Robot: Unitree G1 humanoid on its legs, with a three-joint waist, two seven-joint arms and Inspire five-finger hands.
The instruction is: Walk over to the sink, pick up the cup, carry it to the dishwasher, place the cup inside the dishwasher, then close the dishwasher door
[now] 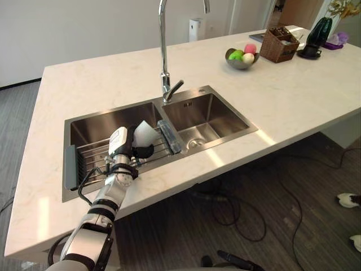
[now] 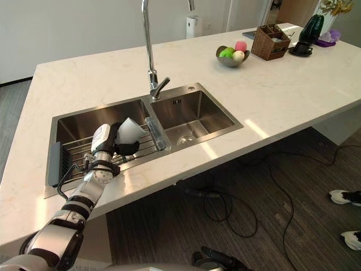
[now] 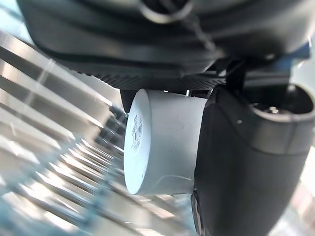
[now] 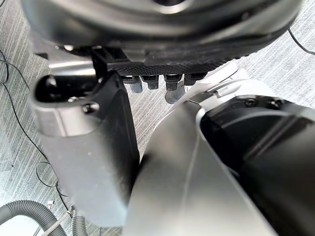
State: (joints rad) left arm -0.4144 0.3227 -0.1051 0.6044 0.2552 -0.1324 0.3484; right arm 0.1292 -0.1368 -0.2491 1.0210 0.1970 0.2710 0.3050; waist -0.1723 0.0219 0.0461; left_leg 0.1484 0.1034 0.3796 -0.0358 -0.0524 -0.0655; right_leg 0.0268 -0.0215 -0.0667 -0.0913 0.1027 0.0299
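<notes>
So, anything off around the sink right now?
Nothing spilled or damaged. One oddity: the left hand grips the white cup tilted sideways, by the rack in the sink's left basin. That looks like the grasp, not a fault.

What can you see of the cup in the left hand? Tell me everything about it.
The cup is plain white and smooth, plastic or paper by its look. It tapers to a flat base that bears a small printed sticker. It lies tilted on its side in the left hand, whose thumb and fingers curl round its wall. It is above the wire rack in the sink's left basin. Whether it touches the rack is unclear.
</notes>
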